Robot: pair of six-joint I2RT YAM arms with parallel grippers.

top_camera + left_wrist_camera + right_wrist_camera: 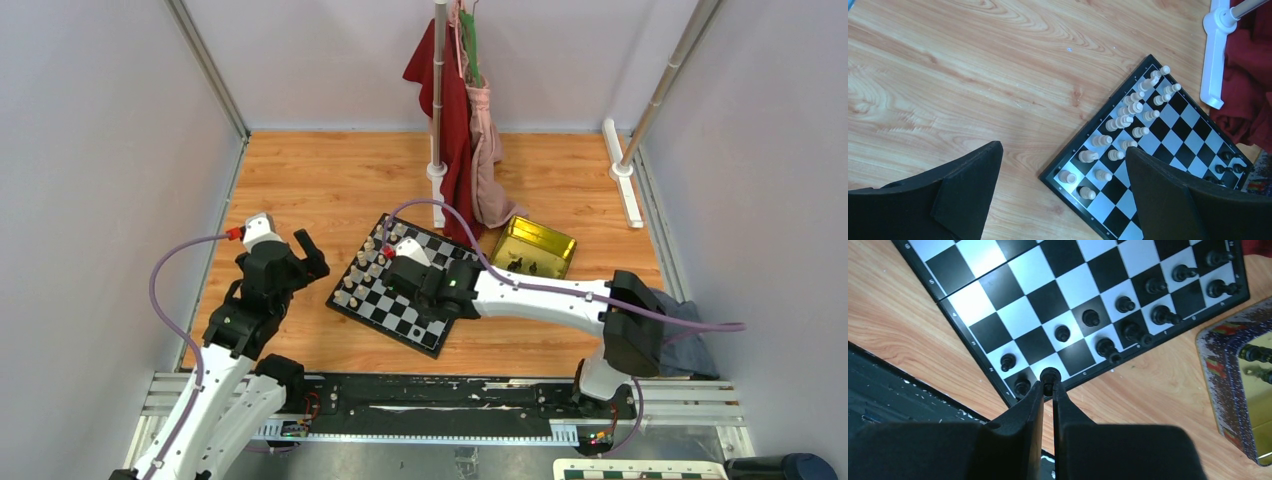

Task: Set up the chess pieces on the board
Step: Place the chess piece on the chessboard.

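Chess piece, a black one [1050,375], is pinched tight in the right gripper [1048,386] over the edge row of the board [1048,300], I'd guess to fill the gap among the other black pieces [1091,317]. Left gripper [1062,150] hangs wide open beside the board, out of the way. Gold tin [540,236] holds spares; wooden table [300,180], pale walls [90,150], clothes [458,120] on a pole [438,60].
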